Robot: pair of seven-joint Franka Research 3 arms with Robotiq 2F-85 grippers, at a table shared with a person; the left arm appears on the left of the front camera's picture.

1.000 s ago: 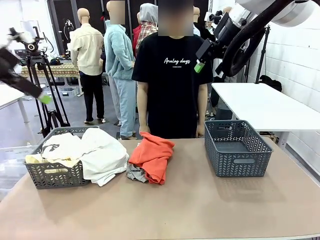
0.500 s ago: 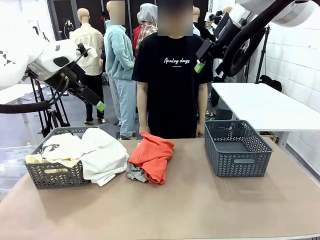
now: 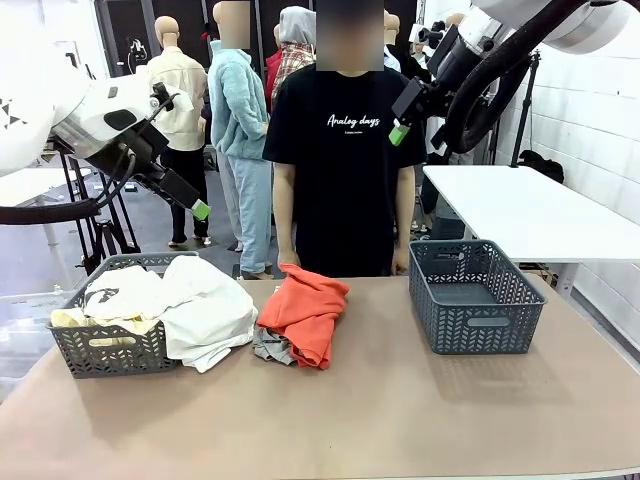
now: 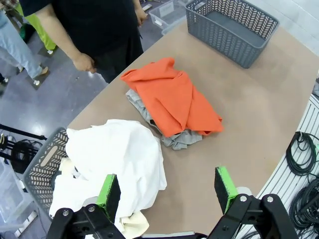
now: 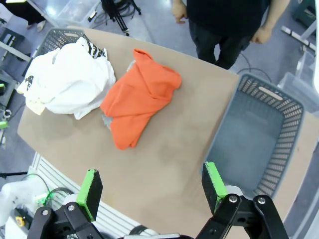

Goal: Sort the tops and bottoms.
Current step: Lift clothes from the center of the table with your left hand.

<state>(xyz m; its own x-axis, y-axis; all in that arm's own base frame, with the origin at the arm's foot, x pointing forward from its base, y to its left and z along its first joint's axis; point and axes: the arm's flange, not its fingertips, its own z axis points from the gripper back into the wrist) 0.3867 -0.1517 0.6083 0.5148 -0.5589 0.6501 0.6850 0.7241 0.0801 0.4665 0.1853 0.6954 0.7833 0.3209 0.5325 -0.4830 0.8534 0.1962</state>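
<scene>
Both left gripper (image 4: 166, 186) and right gripper (image 5: 152, 185) well above orange-red garment (image 3: 305, 305)

White rounded shell on the left arm (image 3: 95, 120), small black triangle marks, black cables looped off the wrist. The left gripper (image 4: 167, 189) is black with green pads (image 4: 109, 191) and silver screws at the finger joints. The right arm (image 3: 560, 20) is white too, with a thick black cable bundle. The right gripper (image 5: 152, 188) has the same black fingers and green pads. The person wears a black T-shirt (image 3: 345, 170), short sleeves, white script lettering on chest, dark trousers.
</scene>
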